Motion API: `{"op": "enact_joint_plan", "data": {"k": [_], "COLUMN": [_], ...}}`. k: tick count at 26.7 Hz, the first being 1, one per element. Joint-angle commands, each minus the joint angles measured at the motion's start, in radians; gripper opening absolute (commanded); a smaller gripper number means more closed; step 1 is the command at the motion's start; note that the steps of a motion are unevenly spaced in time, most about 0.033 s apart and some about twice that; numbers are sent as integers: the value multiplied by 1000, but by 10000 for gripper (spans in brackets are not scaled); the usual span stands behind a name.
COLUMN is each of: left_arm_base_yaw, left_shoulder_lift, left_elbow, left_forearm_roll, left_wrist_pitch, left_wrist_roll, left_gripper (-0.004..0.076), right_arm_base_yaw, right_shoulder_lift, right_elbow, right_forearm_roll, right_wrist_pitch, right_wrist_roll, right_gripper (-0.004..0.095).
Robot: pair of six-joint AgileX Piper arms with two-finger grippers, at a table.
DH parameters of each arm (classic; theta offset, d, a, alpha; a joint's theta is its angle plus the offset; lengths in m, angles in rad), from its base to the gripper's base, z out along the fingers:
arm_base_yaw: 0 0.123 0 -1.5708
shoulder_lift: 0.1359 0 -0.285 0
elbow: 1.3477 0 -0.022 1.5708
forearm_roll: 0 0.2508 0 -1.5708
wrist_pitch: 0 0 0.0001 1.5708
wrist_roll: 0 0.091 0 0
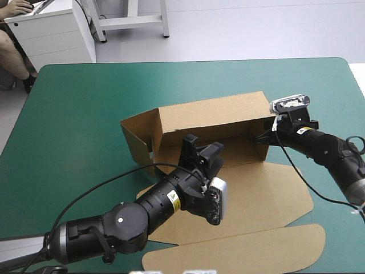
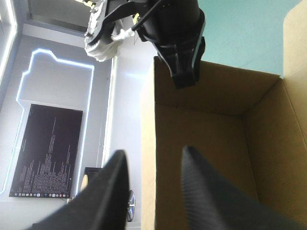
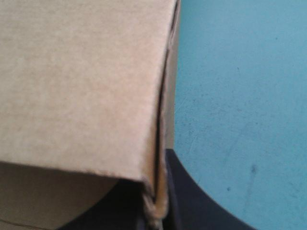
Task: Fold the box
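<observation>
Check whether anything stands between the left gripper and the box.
Nothing visible does. The left gripper has its open fingers above the box, nothing between them. The right gripper is shut on the far end.

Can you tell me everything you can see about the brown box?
The box is a cut sheet of plain brown board, half folded. Its long far wall and two end walls stand up; the lid sheet with a rounded flap lies flat on the teal-green table toward the near edge. The right end effector is shut on the right end wall, and the open left end effector hovers above the box.
</observation>
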Motion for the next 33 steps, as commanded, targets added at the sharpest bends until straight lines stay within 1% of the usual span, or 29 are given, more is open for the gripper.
{"op": "enact_joint_plan", "data": {"k": [1, 2, 3, 5, 6, 7, 8, 11, 14, 19, 25, 27, 30, 33], "left_arm_base_yaw": [-12, -12, -12, -12, -12, -10, -10, 8, 86, 307, 621, 720, 824, 893], "left_shoulder_lift": [-29, -29, -29, -29, -29, -29, -29, -29, -29, -31, -46, -60, -96, -146], "left_elbow": [-84, -118, -147, -229, -280, -309, -352, -428, -502, -583, -596, -596, -594, -579], "left_forearm_roll": [-68, -142, -219, -390, -486, -525, -552, -559, -625, -762, -979, -1059, -1145, -1167], "left_wrist_pitch": [37, 41, 53, 116, 191, 238, 312, 448, 517, 537, 537, 536, 538, 535], "left_wrist_roll": [58, 120, 177, 310, 391, 427, 473, 481, 481, 477, 454, 422, 379, 371], "left_gripper": [-6, 22, 18, 18, 18, 18, 18, 18, 18, 18, 18, 18, 18, 15], "right_arm_base_yaw": [0, 0, 0, 0, 0, 0, 0, 0, 0, 0, 0, 0, 0, 0], "right_shoulder_lift": [-22, -22, -22, -22, -22, -22, -22, -22, -22, -22, -22, -22, -22, -22], "right_elbow": [-27, -27, -27, -27, -27, -27, -27, -27, -27, -27, -27, -27, -27, -27], "right_forearm_roll": [5, 5, 5, 5, 0, 0, -3, -3, -3, -3, -3, -3, -3, -3], "right_wrist_pitch": [-37, -31, -27, -23, -10, -5, -3, -4, -4, -4, 0, 4, 7, 10], "right_wrist_roll": [27, 27, 27, 27, 27, 27, 27, 27, 19, 19, 19, 19, 19, 19], "right_gripper": [-9, -9, -9, -9, -9, -9, -9, -9, -9, -9, -9, -11, -11, -10]}}
